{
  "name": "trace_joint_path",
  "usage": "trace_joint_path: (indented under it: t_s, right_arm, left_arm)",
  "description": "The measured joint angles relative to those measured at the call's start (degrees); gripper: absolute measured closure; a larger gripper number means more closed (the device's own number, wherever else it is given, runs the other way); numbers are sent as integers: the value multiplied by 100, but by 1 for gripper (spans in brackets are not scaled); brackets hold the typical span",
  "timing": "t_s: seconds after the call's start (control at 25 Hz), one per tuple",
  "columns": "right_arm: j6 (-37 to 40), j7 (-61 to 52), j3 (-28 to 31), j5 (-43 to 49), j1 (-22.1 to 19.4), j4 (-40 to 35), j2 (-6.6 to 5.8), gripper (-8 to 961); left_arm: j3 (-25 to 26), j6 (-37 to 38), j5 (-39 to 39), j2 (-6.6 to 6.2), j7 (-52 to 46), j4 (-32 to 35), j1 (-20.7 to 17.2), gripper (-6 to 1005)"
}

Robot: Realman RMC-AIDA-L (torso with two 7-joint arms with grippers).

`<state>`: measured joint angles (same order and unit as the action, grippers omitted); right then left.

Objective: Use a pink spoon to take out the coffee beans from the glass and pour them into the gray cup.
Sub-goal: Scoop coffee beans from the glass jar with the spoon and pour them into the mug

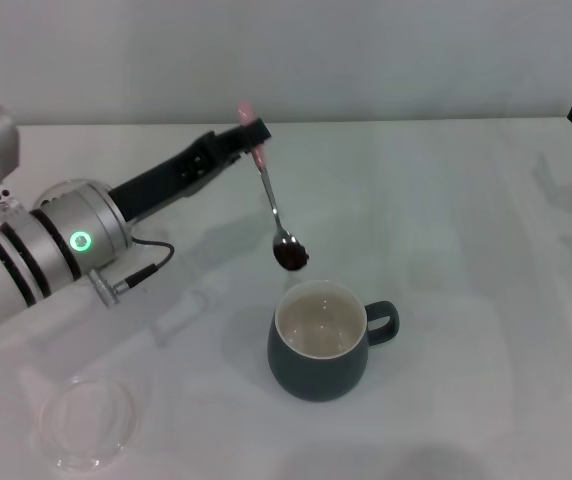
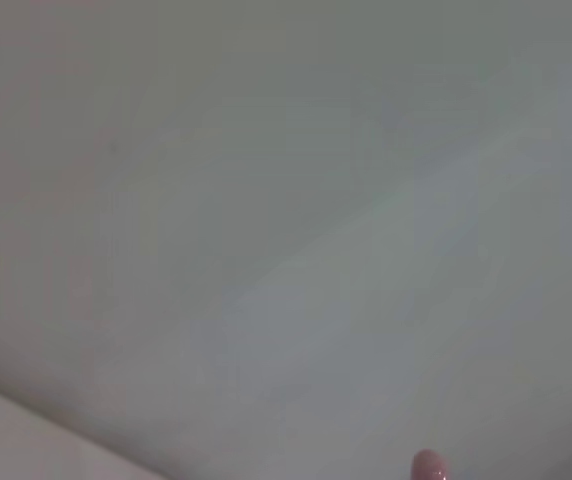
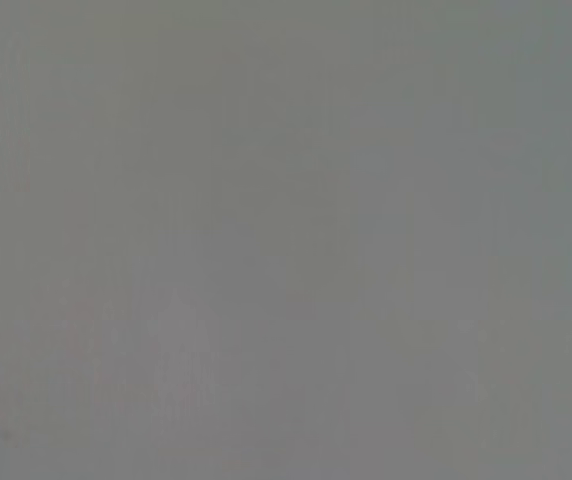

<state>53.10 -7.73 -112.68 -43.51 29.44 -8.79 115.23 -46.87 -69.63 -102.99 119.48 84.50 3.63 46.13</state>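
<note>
A flat clear round saucer [image 1: 88, 421] lies on the white table [image 1: 466, 300], in the near left corner of the head view. It sits flat, its rim showing as a faint ring, with nothing visible on it. It touches no other object. The table surface is plain white and runs back to a pale wall [image 1: 366, 50], which meets it along a straight horizontal edge. Soft shadows fall across the tabletop. Both wrist views show plain pale surface, with the pink tip of the spoon handle at the bottom edge of the left one.
</note>
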Motion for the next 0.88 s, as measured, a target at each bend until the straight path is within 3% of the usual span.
trace_joint_path:
  t_s: [0.24,0.6,0.88]
  right_arm:
    - [8,79,-11,15,-54,0,9,79]
    - [136,75,-27,18,-234,-17,30,79]
    - [143,31,-93,18,-312,-18,43,79]
  left_arm:
    - [-666,31,0,-12,-336,191,51,869]
    - [-1029,-8,-4,-14,-352,492,3,867]
    - [-1936,126,-9,-12,-338,855,174,868]
